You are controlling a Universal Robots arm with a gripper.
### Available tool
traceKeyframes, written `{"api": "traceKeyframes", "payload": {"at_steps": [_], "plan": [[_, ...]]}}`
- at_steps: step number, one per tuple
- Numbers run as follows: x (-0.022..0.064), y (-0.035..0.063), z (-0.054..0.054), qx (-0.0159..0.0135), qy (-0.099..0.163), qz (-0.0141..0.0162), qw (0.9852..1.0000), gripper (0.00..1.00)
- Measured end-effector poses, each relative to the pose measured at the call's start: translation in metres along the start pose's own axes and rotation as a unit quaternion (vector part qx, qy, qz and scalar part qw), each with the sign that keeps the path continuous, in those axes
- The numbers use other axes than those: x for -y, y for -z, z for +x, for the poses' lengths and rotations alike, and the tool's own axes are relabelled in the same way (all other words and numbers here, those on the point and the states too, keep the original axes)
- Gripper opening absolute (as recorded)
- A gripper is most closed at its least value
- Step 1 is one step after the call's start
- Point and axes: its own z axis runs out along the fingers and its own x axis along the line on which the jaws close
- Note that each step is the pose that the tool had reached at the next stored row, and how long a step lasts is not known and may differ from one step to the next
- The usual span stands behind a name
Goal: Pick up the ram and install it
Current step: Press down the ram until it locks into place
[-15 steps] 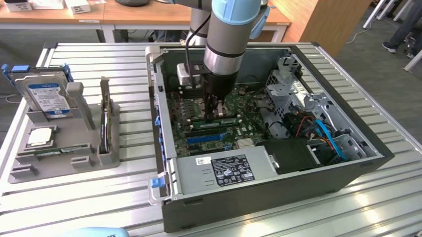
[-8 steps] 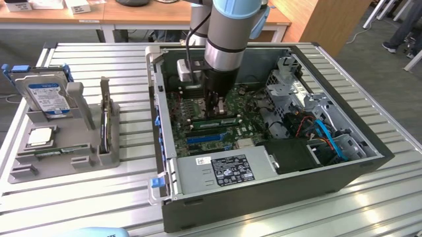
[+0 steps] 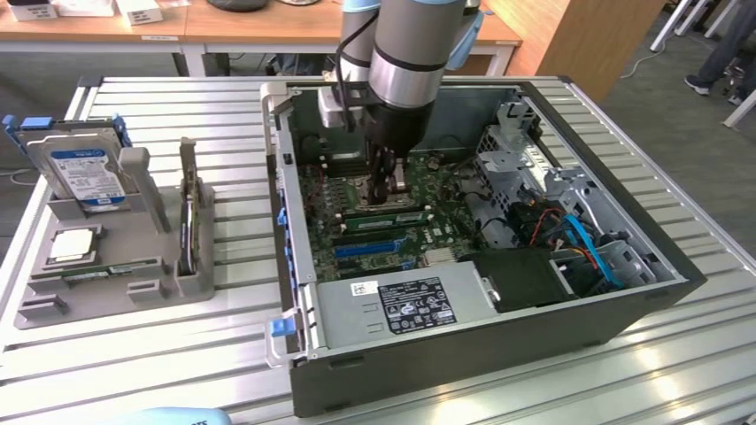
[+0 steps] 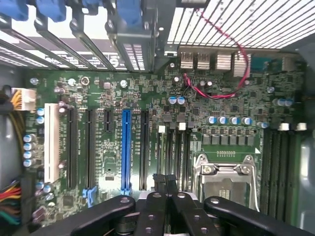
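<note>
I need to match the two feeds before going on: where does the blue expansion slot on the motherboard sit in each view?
Exterior view: the blue expansion slot lies on the motherboard in the open case, nearer the camera than the hand.
Wrist view: the slot runs between black slots, on the side of the shut hand away from the processor socket.
Shared landmark: the hand.
</note>
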Motion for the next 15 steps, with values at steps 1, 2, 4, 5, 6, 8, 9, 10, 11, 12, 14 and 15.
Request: {"api": "traceKeyframes", "payload": {"at_steps": [1,2,4,5,6,8,9,10,11,12,14,15], "plan": [[-0.0001,0.003,0.0,0.0,0.0,0.0,1.0,0.1],[-0.0001,0.005,0.0,-0.0001,0.0,0.0,1.0,0.1],[-0.0001,0.0053,0.0,0.0001,0.0,0.0,1.0,0.1],[-0.0001,0.0053,0.0,0.0001,0.0,0.0001,1.0,0.1],[-0.0001,0.0053,0.0,0.0001,0.0,0.0,1.0,0.1],[-0.0001,0.0054,0.0,0.0,0.0,0.0,1.0,0.1],[0.0001,0.0054,0.0,0.0,0.0,0.0,1.0,0.1],[0.0009,0.0055,0.0,-0.0001,0.0,-0.0001,1.0,0.1],[0.0024,0.0056,0.0,-0.0001,0.0,-0.0001,1.0,0.1],[0.0044,0.0055,0.0,0.0,0.0,-0.0001,1.0,0.1],[0.0087,0.0056,0.0,0.0,0.0,0.0,1.0,0.1],[0.0111,0.0056,0.0,0.0,0.0,0.0,1.0,0.1]]}}
